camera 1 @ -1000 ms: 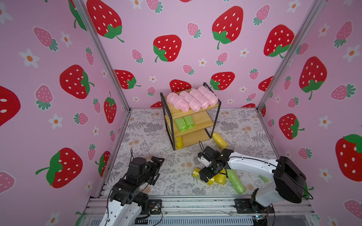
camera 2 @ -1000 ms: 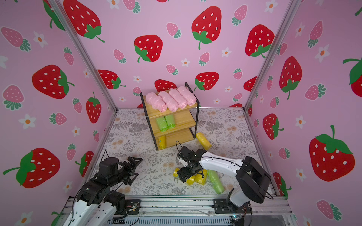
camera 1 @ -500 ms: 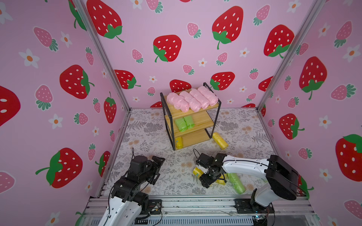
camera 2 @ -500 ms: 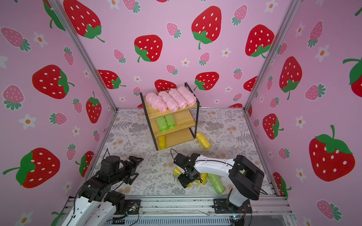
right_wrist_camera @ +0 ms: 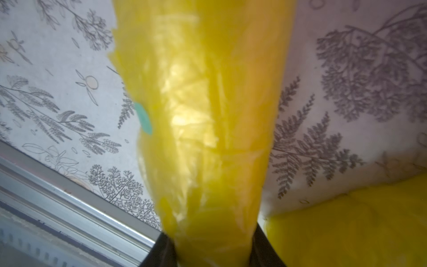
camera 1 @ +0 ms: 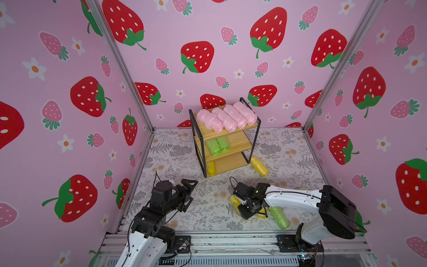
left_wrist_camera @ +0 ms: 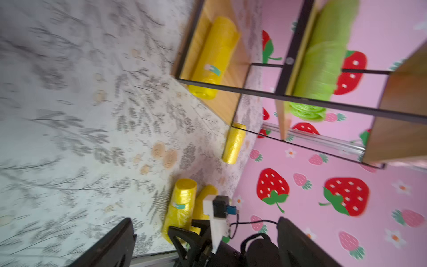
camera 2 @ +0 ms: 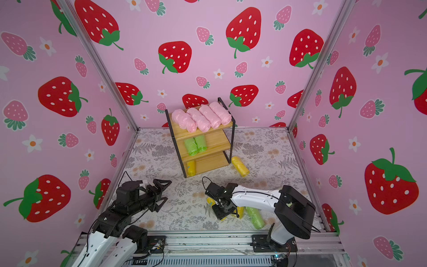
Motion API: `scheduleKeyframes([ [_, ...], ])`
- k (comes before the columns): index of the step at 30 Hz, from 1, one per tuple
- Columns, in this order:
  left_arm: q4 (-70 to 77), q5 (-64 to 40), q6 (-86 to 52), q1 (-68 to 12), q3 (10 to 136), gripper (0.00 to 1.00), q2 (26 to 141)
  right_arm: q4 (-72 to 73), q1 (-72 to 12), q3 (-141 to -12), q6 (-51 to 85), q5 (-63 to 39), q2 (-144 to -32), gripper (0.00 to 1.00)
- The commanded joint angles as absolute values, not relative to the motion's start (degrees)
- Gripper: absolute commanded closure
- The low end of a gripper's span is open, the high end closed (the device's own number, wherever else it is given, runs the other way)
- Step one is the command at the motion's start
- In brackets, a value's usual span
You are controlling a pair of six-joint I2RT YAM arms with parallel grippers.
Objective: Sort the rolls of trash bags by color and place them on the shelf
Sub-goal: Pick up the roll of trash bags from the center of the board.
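Observation:
The shelf (camera 1: 240, 142) stands at the back middle. Several pink rolls (camera 1: 227, 116) fill its top board, two green rolls (camera 1: 217, 145) lie on the middle board, and one yellow roll (camera 1: 210, 168) lies on the bottom board. My right gripper (camera 1: 248, 205) is down on the floor at the front, shut on a yellow roll (right_wrist_camera: 203, 115) that narrows where the jaws pinch it. A second yellow roll (camera 1: 262, 213) lies right beside it. My left gripper (camera 1: 190, 193) hovers at the front left, open, with nothing in it.
Another yellow roll (camera 1: 260, 166) lies on the floor by the shelf's right foot. A green roll (camera 1: 279, 217) lies just right of my right gripper. The metal front rail (camera 1: 231, 240) runs close in front of it. Pink strawberry walls enclose three sides.
My right gripper has dropped toward the front onto the yellow roll and its jaws have closed on it. The left arm has stayed where it was, open.

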State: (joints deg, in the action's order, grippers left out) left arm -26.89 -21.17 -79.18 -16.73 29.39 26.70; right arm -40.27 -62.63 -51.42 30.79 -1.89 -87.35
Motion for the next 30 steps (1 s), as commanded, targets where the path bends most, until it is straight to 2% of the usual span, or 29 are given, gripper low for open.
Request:
scheduleKeyframes([
  [1, -6.35, -29.39, -79.14, -18.02, 27.03, 0.0, 27.88, -41.53, -62.6, -54.16, 32.65, -1.21, -81.38, 1.0],
  [5, -3.61, -31.02, -72.85, -21.95, 30.82, 0.01, 29.92, -42.4, -60.43, -60.12, 32.78, -6.78, -75.54, 1.0],
  [10, -0.26, -29.54, -66.32, -31.35, 35.95, 0.0, 34.54, -40.26, -56.71, -66.79, 34.78, -18.16, -70.47, 1.0],
  [17, -1.11, -23.94, -57.84, -44.67, 42.88, 0.0, 42.44, -35.39, -56.65, -69.67, 42.66, -24.45, -65.86, 1.0],
  [30, 5.49, -23.55, -58.52, -47.22, 45.31, 0.0, 46.97, -30.47, -59.77, -65.37, 48.86, -27.95, -57.57, 1.0],
])
